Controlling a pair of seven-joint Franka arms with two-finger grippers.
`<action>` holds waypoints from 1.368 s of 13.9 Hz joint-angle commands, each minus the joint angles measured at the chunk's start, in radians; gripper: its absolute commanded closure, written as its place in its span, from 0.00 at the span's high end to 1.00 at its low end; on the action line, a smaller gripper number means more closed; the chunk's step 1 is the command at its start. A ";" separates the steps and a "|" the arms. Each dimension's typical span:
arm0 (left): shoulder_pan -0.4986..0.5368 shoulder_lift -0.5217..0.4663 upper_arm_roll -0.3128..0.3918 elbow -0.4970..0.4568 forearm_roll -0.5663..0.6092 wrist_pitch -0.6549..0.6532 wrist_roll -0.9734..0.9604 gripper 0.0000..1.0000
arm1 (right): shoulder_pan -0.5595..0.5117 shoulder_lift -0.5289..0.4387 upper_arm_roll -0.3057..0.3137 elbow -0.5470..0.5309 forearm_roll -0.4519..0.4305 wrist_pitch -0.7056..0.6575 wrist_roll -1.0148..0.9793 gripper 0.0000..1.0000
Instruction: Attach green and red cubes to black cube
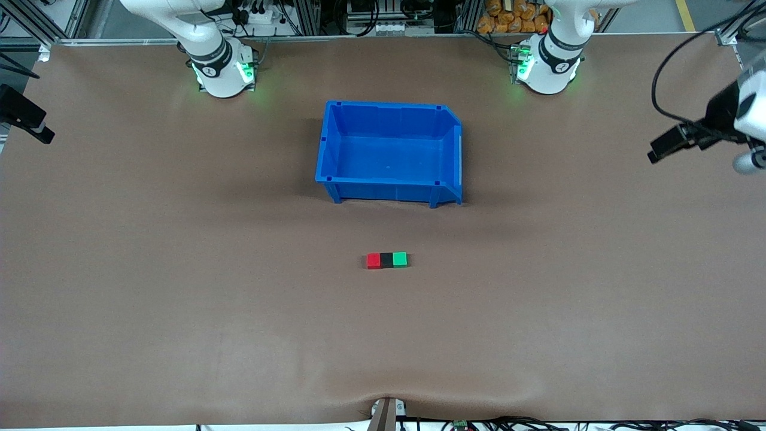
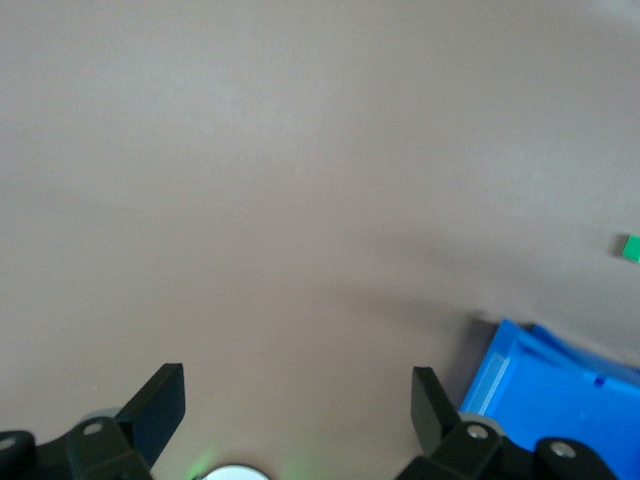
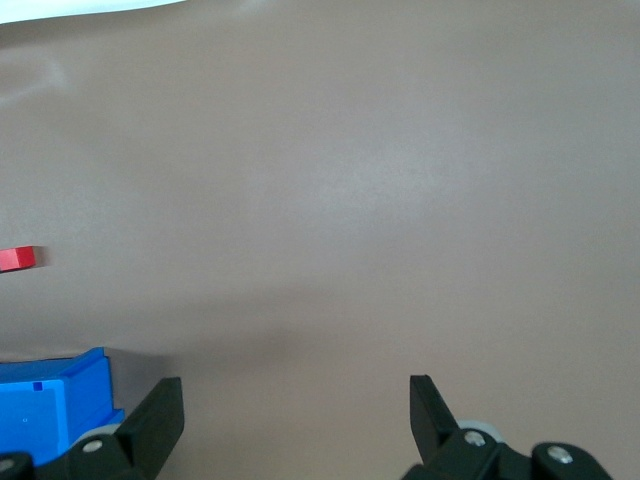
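**A:** Just below the middle of the front frame, the red cube (image 1: 373, 260), the black cube (image 1: 386, 260) and the green cube (image 1: 400, 258) are sitting in one row on the table (image 1: 149, 287), touching, black between the two colours. They are lying nearer the front camera than the blue bin (image 1: 335, 146), which is standing empty at centre frame.

**B:** And the arms?

**A:** Both are pulled out to the side edges of the front frame. The left gripper (image 2: 298, 400) is hanging released over bare table with its fingers spread, a corner of the bin and a sliver of green at the edge of its wrist view. The right gripper (image 3: 296, 412) is likewise wide apart and holding nothing, with the red cube showing at its view's edge.

**B:** So what is worrying you?

**A:** I cannot tell whether the cubes are truly joined or merely sitting flush. If an arm is coming back in low, a finger clipping one end could be pushing the row askew or splitting it. The cloth is smooth near the bottom edge, but a tug there could be shifting the row.
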 commanded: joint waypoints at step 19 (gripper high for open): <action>-0.005 -0.039 -0.050 -0.008 0.011 -0.067 0.178 1.00 | -0.005 0.025 0.001 0.023 0.000 -0.016 0.011 1.00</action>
